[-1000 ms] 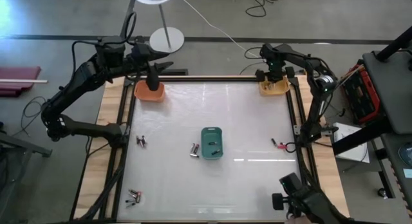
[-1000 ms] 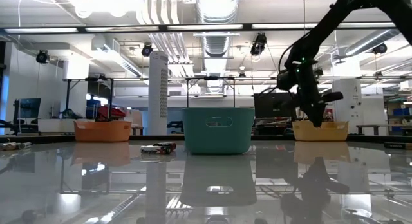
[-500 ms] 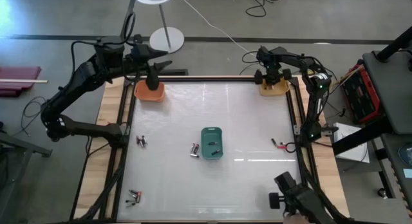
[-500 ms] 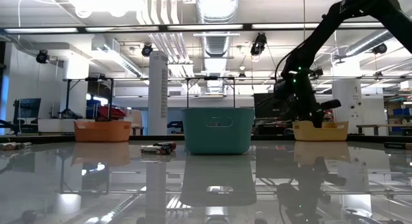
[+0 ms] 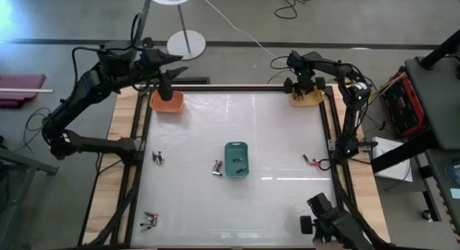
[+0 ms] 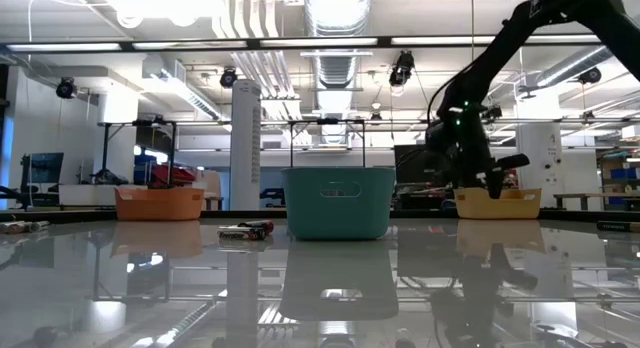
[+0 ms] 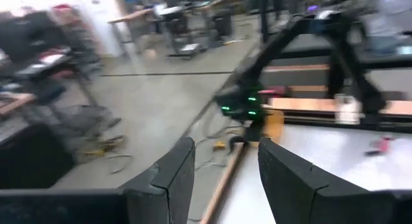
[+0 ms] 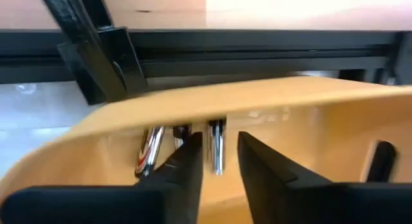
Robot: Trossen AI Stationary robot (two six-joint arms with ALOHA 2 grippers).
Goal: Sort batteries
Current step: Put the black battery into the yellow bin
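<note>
left gripper (image 5: 169, 83) upper left over orange bin (image 5: 167, 103), fingers spread, empty | batteries (image 5: 157, 157) scattered left, beside centre teal bin (image 5: 236, 159), right | right gripper (image 8: 214, 161) upper right in yellow bin (image 5: 305, 98), spread, cells (image 8: 215, 147) beneath

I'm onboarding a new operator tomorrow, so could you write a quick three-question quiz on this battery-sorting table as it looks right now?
1. True or false: the teal bin stands at the table's middle.
2. The right gripper is over which bin? A) orange bin B) yellow bin C) teal bin
3. Fill in: in the right wrist view, silvery batteries lie inside the ____ bin.

Key
1. True; loose batteries lie just beside it.
2. B, the yellow bin at the far right corner; the left gripper is over the orange bin.
3. Yellow.
</note>
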